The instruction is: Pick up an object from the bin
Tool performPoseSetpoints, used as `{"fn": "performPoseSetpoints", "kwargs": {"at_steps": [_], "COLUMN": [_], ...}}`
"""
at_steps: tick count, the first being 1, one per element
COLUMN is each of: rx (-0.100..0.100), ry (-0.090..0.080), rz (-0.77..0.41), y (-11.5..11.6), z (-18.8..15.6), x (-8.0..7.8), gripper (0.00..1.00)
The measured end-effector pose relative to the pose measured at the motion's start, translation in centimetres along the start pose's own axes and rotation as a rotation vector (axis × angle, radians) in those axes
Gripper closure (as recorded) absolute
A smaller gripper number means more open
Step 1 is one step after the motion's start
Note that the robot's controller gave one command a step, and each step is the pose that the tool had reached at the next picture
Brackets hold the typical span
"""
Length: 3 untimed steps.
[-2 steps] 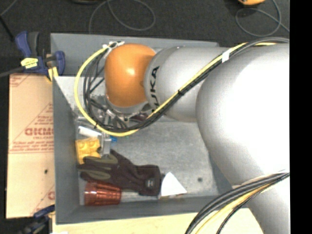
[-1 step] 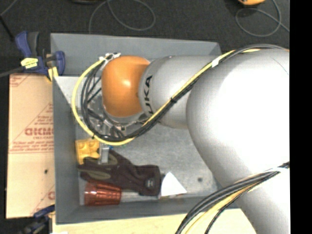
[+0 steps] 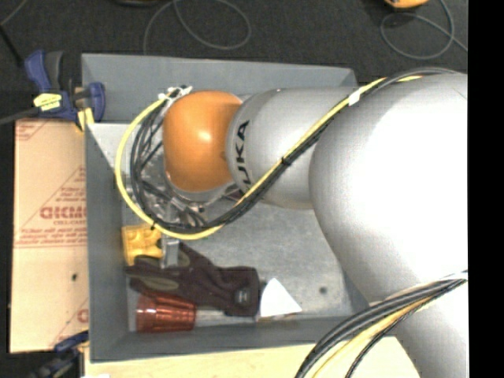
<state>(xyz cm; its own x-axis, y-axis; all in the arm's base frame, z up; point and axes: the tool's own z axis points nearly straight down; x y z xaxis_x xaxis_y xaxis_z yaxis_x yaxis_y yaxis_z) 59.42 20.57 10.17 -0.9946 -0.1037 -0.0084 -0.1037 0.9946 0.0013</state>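
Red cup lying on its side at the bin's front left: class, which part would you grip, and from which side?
Probably the narrower base end of the red cup, from above, closing across its tapered body. It lies flat with its wide mouth toward the left wall of the bin, and the dark glove crowds its far side.

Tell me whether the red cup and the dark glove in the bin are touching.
Touching. The camera view shows the dark glove lying against the upper side of the red cup, its edge overlapping the cup with no gap.
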Motion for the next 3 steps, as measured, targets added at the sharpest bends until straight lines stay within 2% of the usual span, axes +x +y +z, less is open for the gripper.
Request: {"fn": "performPoseSetpoints", "kwargs": {"at_steps": [2, 3], "rx": [0.0, -0.001], "ry": [0.001, -0.002], "rz": [-0.001, -0.164], "y": [-4.4, -4.1], "z": [-0.3, 1.1], "x": [0.9, 1.9], "gripper": [0.0, 0.0]}}
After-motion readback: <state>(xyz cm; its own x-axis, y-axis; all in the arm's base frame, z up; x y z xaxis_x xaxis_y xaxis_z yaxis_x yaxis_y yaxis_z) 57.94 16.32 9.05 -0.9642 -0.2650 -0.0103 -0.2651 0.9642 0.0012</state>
